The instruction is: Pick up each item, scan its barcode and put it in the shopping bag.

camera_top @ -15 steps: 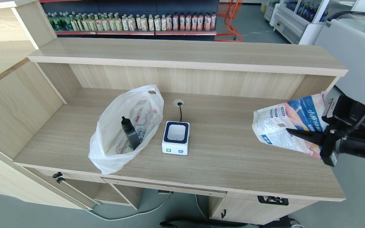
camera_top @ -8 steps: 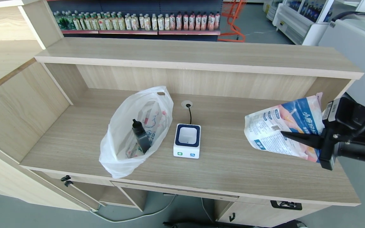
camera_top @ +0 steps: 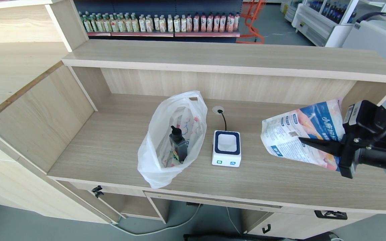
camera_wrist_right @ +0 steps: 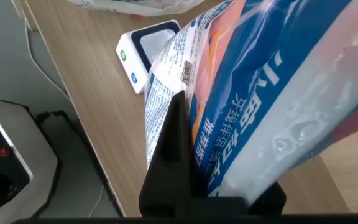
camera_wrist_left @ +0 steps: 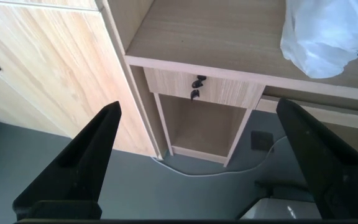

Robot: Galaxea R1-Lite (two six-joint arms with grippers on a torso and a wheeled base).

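The left gripper (camera_wrist_left: pixel 199 104) hung low before the counter (camera_top: pixel 119 144), fingers spread wide and empty. The right gripper (camera_top: pixel 308 142) was clamped on the packet (camera_top: pixel 297 127), held above the counter's right part. The whole view had swung, so the camera had moved. Measured against the scanner (camera_top: pixel 226 147), the packet had closed in, probably heading for its scan. Left of the scanner stood the shopping bag (camera_top: pixel 159 167), a dark bottle (camera_top: pixel 178 147) inside.

Matt pale wood-grain counter (camera_top: pixel 280 180), thin crinkled translucent white plastic shopping bag (camera_top: pixel 152 160), smooth glossy white plastic scanner (camera_top: pixel 226 160), shiny printed plastic-film packet (camera_top: pixel 297 134) at the frame's right, matt black bottle (camera_top: pixel 178 147) at centre.
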